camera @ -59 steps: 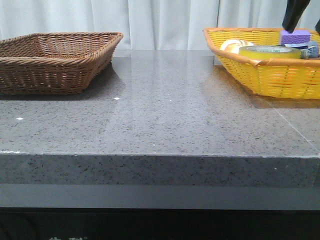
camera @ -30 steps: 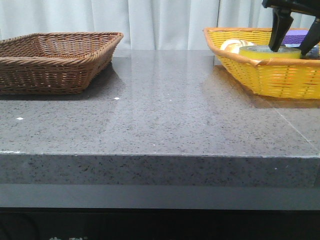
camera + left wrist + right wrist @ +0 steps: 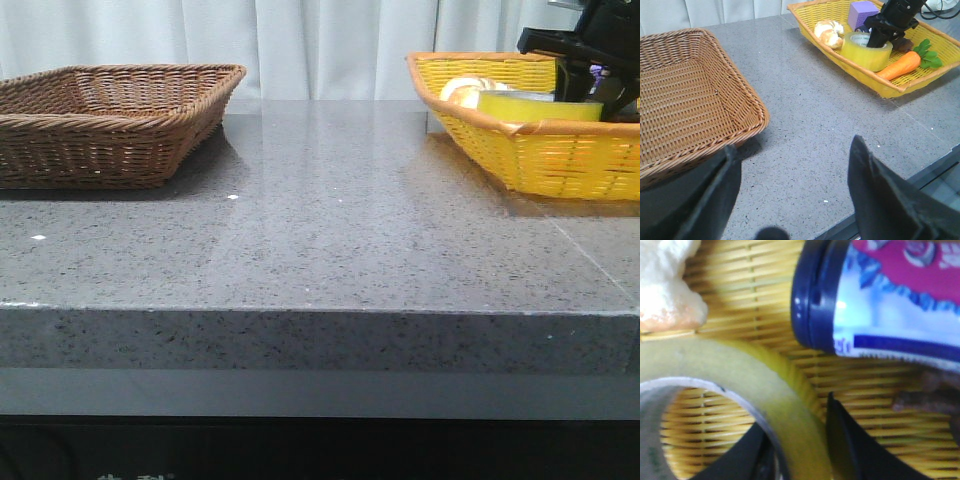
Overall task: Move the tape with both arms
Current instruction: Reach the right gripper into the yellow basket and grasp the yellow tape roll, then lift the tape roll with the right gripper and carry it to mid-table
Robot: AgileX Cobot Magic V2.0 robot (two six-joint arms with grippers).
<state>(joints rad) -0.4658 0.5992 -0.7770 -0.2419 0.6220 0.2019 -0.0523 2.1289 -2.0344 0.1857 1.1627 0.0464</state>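
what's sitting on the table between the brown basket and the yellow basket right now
Nothing: only bare grey tabletop separates the brown basket from the yellow basket, clear in both the front and left wrist views.

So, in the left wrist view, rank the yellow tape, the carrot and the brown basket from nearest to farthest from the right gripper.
1. The tape, in the yellow basket: the right gripper has its fingers straddling the roll's wall, one inside the core.
2. The carrot, same basket, just beside the tape.
3. The brown basket, across the table on the other side.
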